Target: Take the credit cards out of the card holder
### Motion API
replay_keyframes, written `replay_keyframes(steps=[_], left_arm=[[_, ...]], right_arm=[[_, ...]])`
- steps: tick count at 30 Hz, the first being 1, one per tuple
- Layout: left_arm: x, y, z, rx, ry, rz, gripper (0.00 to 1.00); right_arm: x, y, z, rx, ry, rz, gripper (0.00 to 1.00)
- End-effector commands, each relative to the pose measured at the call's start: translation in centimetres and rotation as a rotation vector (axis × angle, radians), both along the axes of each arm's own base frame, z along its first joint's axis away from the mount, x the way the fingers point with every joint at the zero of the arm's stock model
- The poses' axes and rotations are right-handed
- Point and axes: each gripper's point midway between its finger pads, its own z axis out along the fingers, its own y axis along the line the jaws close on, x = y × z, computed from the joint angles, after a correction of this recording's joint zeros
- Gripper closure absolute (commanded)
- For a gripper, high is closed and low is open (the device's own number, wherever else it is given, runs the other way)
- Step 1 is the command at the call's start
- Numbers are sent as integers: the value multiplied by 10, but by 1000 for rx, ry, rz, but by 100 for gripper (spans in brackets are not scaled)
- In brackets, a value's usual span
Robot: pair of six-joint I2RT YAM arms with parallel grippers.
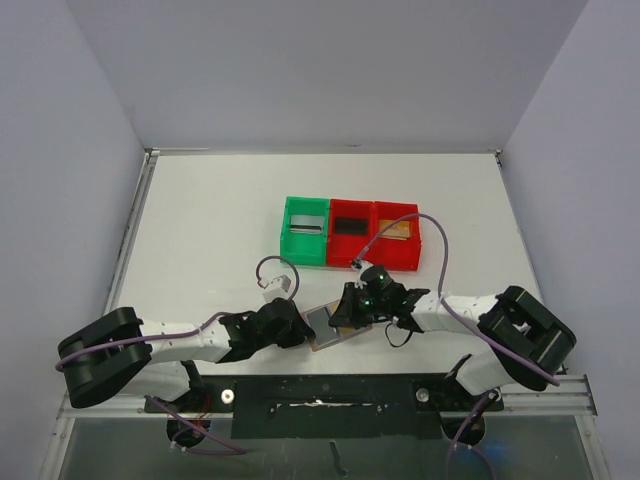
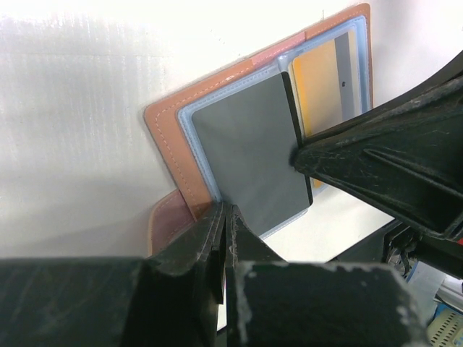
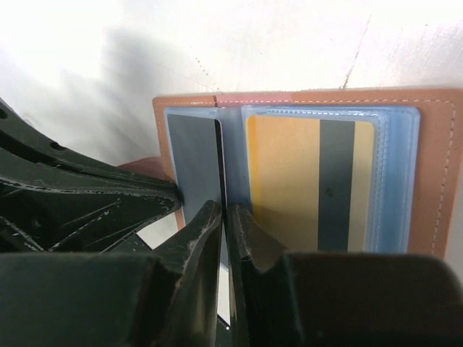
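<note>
White tabletop fills the scene, with pale walls closing it in behind and on both sides. Closest to the arm bases, the tan leather card holder lies opened flat, its light blue lining facing up. On the holder's left, the left gripper is clenched tight on the outer edge of the left leaf, at the side of the lining, just beside the reddish-brown snap tab that pokes out from under the leather. On the holder's right, the right gripper reaches in to the fold, its 2 fingers nearly together and pinching the inner edge of the dark grey card. That card sits in the holder's left sleeve, with its edge by the fold raised a little off the lining. In the holder's right sleeve a gold card with 1 dark stripe lies fully tucked in. Beyond the holder, well apart from it, 3 small bins stand in a row touching each other: a green bin on the left, a red bin in the middle and a 2nd red bin on the right. Each holds something small and flat, too small to name. A purple cable loops over the 2nd red bin.
</note>
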Motion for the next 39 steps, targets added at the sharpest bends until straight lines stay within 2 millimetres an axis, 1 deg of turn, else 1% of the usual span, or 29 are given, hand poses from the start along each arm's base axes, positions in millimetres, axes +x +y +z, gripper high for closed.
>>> replay_keyframes(steps=[1, 4, 6, 12, 15, 18, 20, 24, 27, 29, 30, 34, 36, 39], left_arm=[[-4, 13, -16, 93, 28, 0, 100], [-4, 15, -18, 101, 31, 5, 100], [-3, 14, -17, 97, 28, 5, 100], [-2, 11, -16, 99, 28, -4, 100], [-3, 10, -16, 99, 31, -8, 100], [-3, 10, -16, 100, 30, -8, 100], [-3, 11, -16, 102, 30, -9, 100], [-3, 11, -16, 102, 28, -9, 100], [-3, 9, -16, 100, 29, -10, 100], [-2, 9, -16, 100, 28, -14, 100], [-2, 8, -16, 98, 29, -15, 100], [-2, 6, -15, 89, 28, -20, 100], [-2, 5, -14, 87, 28, -21, 100], [-2, 4, -13, 81, 26, -21, 100]], right_arm=[[11, 14, 33, 159, -63, 10, 91], [9, 11, 36, 200, -54, 23, 81], [8, 12, 36, 212, -49, 37, 78], [7, 10, 33, 219, -38, 25, 82], [8, 10, 34, 230, -39, 20, 85], [9, 4, 28, 190, -29, 1, 85], [12, -2, 25, 142, -44, -19, 80], [19, -10, 27, 82, -84, -45, 68], [19, -16, 22, 24, -86, -41, 65], [15, -13, 18, 22, -71, -12, 65], [13, -10, 16, 24, -64, 3, 67], [5, 5, 13, 38, -52, 55, 71], [4, 12, 14, 54, -53, 64, 73], [4, 14, 17, 89, -50, 48, 77]])
